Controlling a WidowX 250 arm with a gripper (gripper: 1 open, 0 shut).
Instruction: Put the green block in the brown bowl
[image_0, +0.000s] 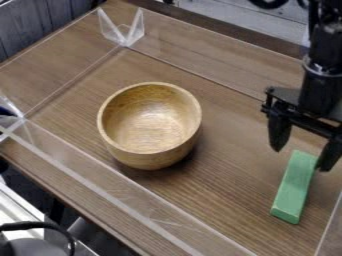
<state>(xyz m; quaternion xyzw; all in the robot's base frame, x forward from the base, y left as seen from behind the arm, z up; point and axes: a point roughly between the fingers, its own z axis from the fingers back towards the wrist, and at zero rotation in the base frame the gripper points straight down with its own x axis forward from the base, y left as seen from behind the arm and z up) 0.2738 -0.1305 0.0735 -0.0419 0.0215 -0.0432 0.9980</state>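
gripper (305, 149) spread wide (empty), just above the green block's (294, 188) upper end

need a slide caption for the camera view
Open tool poised above the green block, with the empty brown bowl to its left.

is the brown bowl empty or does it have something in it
Empty: the brown bowl shows only bare wood inside, and the green block lies on the table beside it.
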